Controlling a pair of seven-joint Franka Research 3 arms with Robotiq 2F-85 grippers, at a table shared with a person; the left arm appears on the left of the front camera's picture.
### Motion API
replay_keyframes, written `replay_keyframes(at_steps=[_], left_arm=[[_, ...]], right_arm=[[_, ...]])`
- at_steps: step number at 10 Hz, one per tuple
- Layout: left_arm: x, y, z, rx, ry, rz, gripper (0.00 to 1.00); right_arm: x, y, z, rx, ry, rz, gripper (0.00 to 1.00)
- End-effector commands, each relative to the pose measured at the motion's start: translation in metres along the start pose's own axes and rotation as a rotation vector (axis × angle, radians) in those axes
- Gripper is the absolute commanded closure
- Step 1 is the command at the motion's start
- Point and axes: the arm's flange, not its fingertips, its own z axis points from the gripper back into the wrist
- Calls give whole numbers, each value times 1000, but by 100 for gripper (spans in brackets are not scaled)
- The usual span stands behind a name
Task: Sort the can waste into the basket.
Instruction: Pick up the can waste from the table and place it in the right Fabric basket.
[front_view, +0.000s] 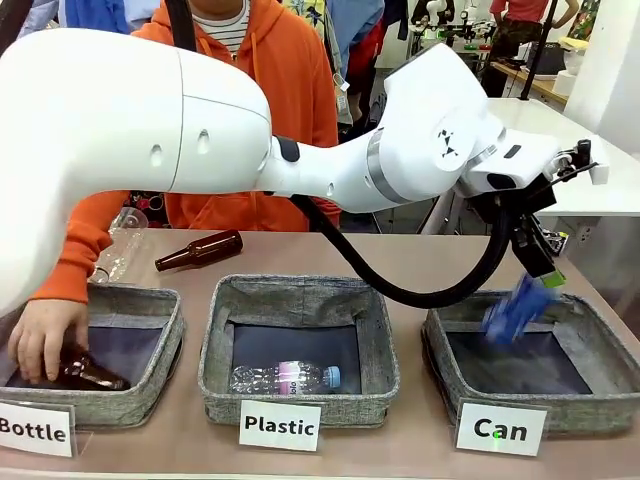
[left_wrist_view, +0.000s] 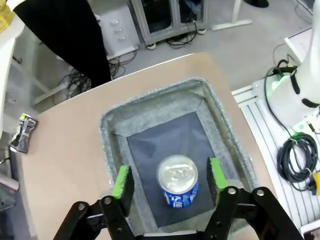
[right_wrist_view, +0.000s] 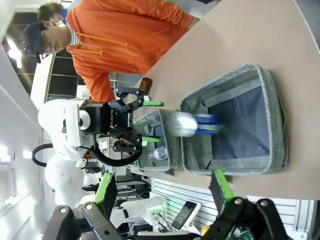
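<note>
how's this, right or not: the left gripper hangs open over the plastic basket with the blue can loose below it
Not quite. The basket under the left gripper is the one whose card reads "Can", not "Plastic", as the front view shows. The rest holds: the gripper is open and the blue can is loose below it.

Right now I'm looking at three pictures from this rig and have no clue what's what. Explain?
Two white robot arms share a table with a person. The front picture looks across the table; the other two come from cameras on each wrist. Three grey baskets sit there, carded Bottle, Plastic, Can. The left gripper hangs open over the Can basket; the blue can below it is blurred, probably dropping. The right gripper is open, holding nothing. The person's hand rests on a brown bottle in the Bottle basket. A clear plastic bottle lies in the Plastic basket.
</note>
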Motion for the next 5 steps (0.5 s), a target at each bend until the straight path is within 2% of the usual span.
replay_keyframes(at_steps=[1, 5], left_arm=[[-1, -6, 14, -22, -8, -6, 0], [-10, -28, 37, -80, -15, 0, 0]], right_arm=[[2, 0, 2, 4, -16, 7, 0], [2, 0, 2, 4, -16, 7, 0]])
